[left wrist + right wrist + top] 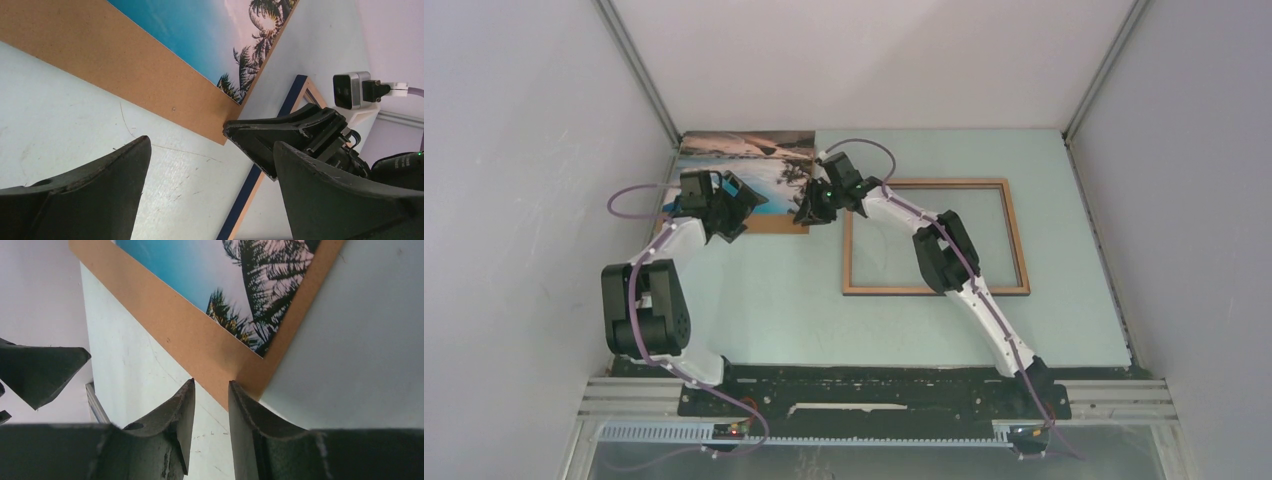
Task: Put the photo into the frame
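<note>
Far left on the table [774, 310], the photo [744, 165] lies face up on the backing board [774, 226], with the frame [934, 290] flat to its right. It looks thin, light and floppy, so take it gently by an edge. Your left gripper [212, 150] is wide apart; your right gripper [211, 390] is narrowly apart at the board's corner.

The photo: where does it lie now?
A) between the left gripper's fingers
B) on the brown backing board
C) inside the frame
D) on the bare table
B: the photo lies flat on the brown backing board, apart from the empty frame.
</note>
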Tool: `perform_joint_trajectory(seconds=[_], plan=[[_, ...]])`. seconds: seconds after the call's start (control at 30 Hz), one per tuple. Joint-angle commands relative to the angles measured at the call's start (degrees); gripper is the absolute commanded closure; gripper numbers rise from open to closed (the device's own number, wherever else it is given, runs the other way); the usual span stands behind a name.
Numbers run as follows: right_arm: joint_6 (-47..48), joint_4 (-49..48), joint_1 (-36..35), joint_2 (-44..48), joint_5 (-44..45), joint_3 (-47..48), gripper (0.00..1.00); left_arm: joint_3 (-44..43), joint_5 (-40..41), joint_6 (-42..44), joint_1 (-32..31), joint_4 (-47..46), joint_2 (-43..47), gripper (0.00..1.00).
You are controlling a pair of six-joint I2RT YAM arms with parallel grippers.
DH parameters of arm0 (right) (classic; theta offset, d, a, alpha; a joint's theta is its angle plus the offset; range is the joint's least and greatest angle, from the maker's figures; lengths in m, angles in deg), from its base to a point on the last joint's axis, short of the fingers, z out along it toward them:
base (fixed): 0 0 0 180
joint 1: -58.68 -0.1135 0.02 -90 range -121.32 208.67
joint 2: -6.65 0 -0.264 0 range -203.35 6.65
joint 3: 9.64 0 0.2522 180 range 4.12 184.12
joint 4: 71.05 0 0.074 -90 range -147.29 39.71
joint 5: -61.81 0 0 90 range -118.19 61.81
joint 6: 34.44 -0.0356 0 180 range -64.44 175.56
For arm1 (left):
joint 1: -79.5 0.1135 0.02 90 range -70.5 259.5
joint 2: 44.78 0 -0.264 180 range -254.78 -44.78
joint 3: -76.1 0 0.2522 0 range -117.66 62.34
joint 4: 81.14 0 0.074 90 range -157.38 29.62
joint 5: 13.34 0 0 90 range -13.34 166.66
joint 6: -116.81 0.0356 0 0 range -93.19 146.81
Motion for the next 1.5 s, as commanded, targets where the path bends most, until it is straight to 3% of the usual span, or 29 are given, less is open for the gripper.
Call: perform_joint_trajectory(seconds=[0.0, 0.4, 0.57, 0.7, 0.83, 0.93, 1.07, 1.27, 1.47], plan=[[-2.5, 5.0, -1.0, 3.1, 2.3, -4.9, 0.61, -2.4, -1.0, 0.6, -0.5, 0.1, -0.4, 0.0], [-4.8, -3.0, -2.0, 13.3, -7.5, -26.1, 0.6, 2.6, 0.0, -5.7, -0.6, -0.6, 3.2, 0.0], [-7.0, -12.6, 1.0, 21.3, -9.0, -34.3, 0.58, 17.1, 1.5, -23.0, -0.4, -23.1, 6.6, 0.0], [-3.5, -11.6, 3.3, 24.0, -8.2, -33.9, 0.54, 21.3, 6.9, -31.5, -0.7, -31.7, 4.7, 0.0], [2.1, -4.2, 4.6, 21.9, -7.7, -27.1, 0.51, 16.9, 11.2, -28.4, -1.4, -25.1, 3.7, 0.0], [2.8, -5.3, 5.2, 22.0, -7.4, -26.9, 0.43, 11.5, 11.2, -23.1, -1.4, -17.2, 1.5, 0.0], [0.2, -9.1, 6.7, 20.1, -9.4, -24.1, 0.37, 7.8, 5.9, -17.3, -2.3, -20.5, -1.3, 0.01], [-5.0, -16.3, 7.8, 14.2, -10.8, -18.8, 0.36, -5.7, 3.9, -4.7, -3.8, -15.0, -9.5, 0.0], [-6.5, -14.8, 5.9, 11.6, -2.5, -15.5, 0.39, -14.4, 1.6, -3.6, -3.7, -13.6, -17.7, 0.0]])
